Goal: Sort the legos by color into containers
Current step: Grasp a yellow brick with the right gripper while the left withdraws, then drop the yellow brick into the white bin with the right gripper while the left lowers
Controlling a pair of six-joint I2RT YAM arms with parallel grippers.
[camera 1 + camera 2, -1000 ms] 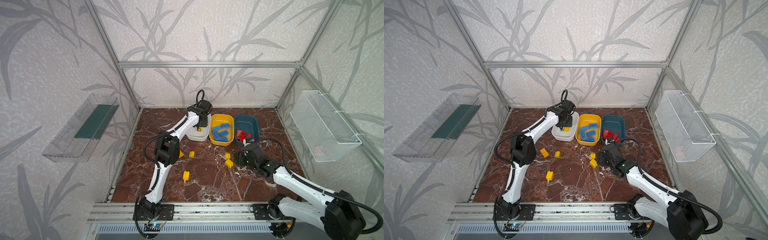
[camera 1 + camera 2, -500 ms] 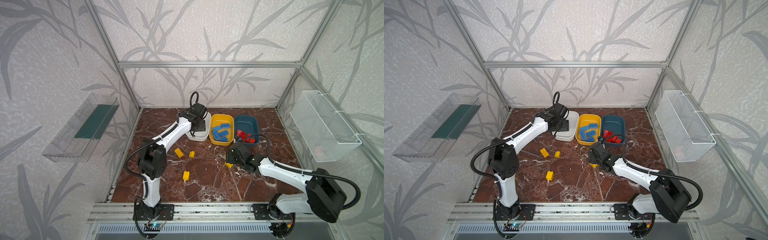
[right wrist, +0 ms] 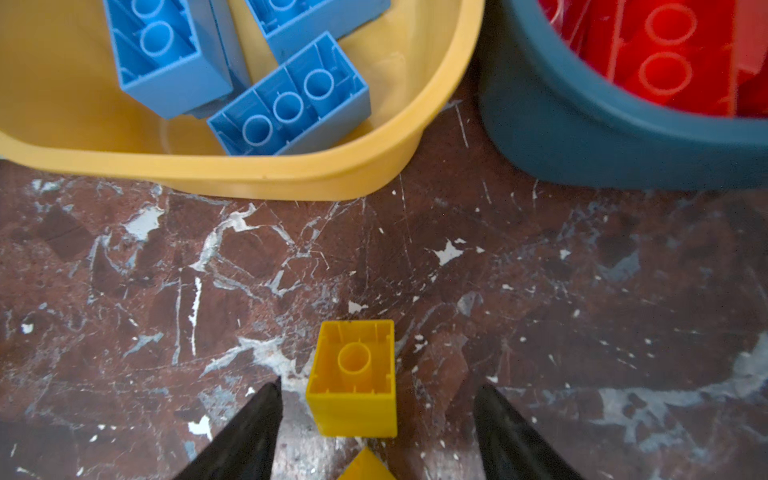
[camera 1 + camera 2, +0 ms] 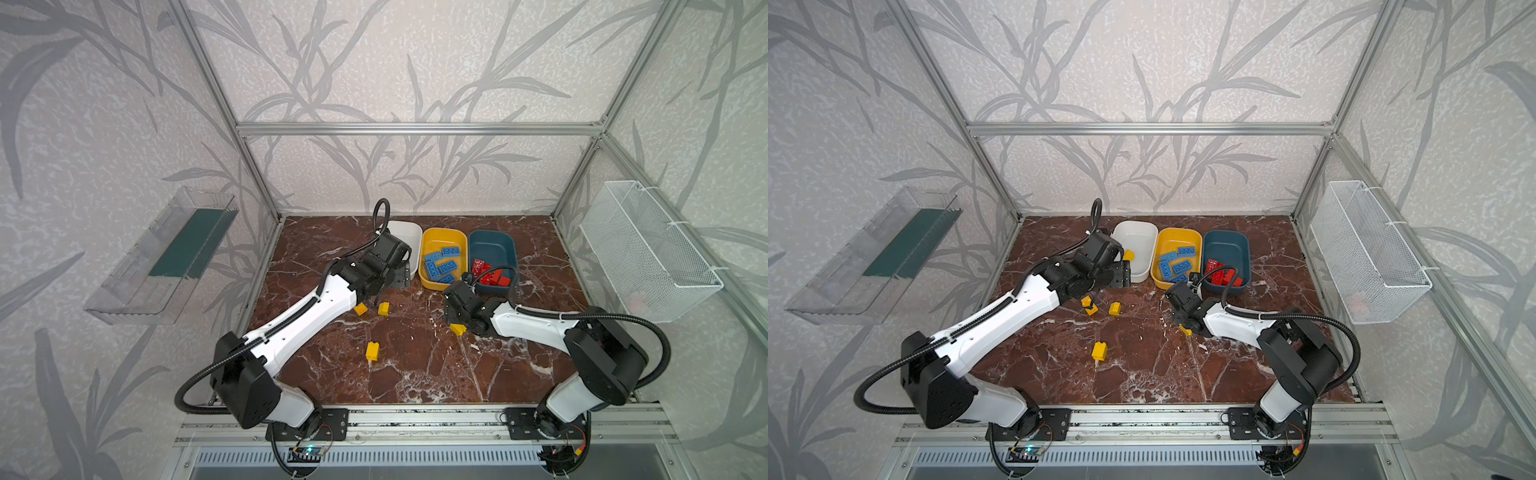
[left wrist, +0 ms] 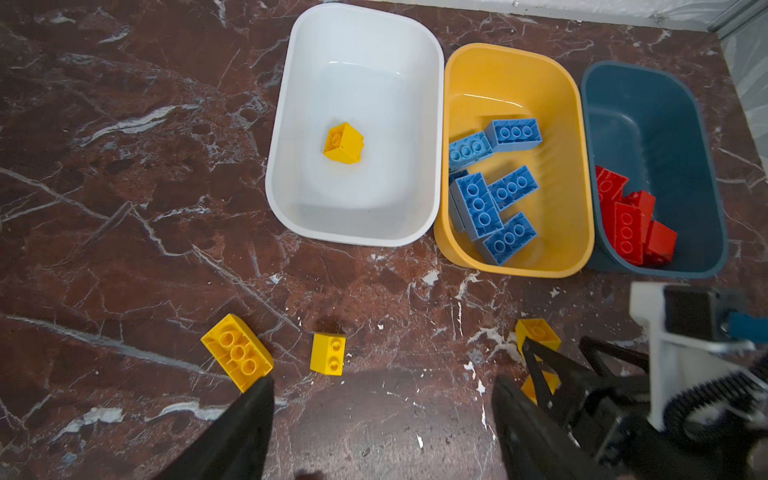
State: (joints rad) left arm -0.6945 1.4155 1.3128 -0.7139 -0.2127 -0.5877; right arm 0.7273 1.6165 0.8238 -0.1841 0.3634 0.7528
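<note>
My left gripper is open and empty, well above the floor in front of the white tub, which holds one yellow brick. Two loose yellow bricks lie just beyond its fingertips. My right gripper is open, and a yellow brick lies upside down between its fingers with a gap on each side. A second yellow piece lies just in front of that brick. Several blue bricks fill the yellow tub, and red bricks lie in the teal tub.
In both top views another yellow brick lies alone on the marble floor towards the front. A clear wall tray hangs on the left and a white mesh basket on the right. The three tubs stand side by side at the back.
My left arm has drawn back from over the white tub towards the front, with its jaws open. My right gripper has moved left to straddle the yellow brick.
</note>
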